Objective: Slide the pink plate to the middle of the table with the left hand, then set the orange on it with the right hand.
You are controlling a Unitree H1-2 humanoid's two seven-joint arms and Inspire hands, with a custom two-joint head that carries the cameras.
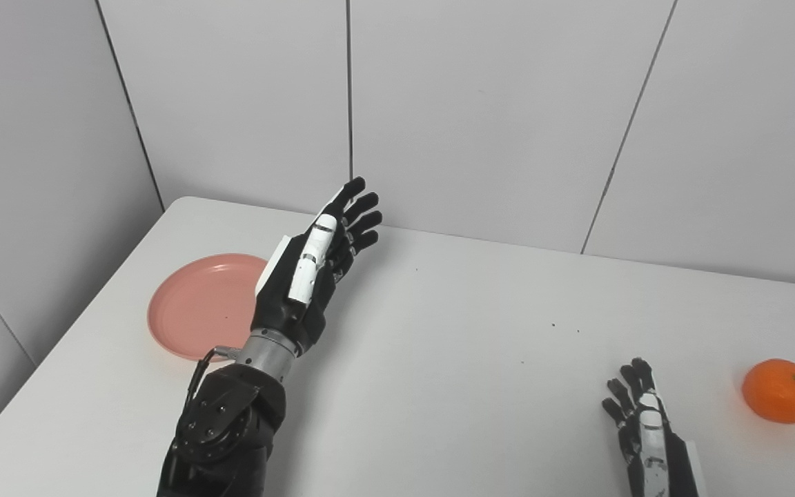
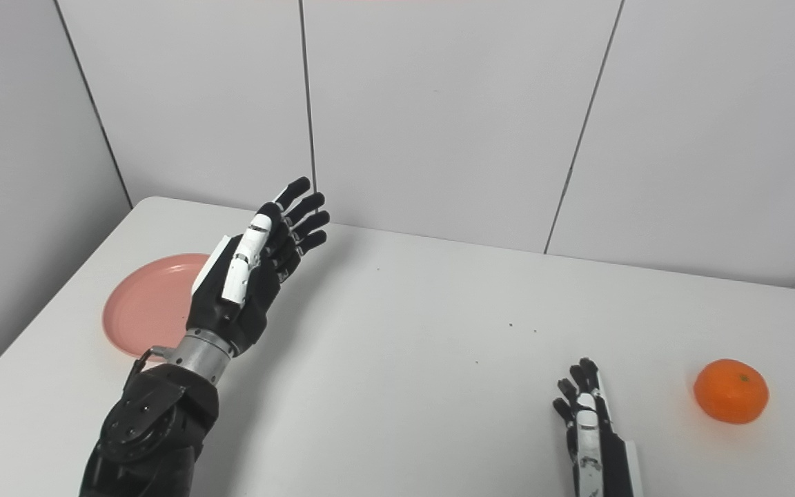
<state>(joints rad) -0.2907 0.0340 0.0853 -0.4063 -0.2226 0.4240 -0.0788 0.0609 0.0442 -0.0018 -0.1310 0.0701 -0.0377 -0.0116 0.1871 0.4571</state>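
Note:
A pink plate lies flat on the white table at its left side. My left hand is raised above the table just right of the plate, fingers straight and apart, holding nothing; it covers the plate's right edge. An orange sits on the table at the far right. My right hand rests low near the front edge, left of the orange and apart from it, fingers extended and empty. Both hands show in the right eye view as well: left hand, right hand, plate, orange.
Grey panelled walls close in the table at the back and on the left. A few small dark specks lie on the tabletop right of centre.

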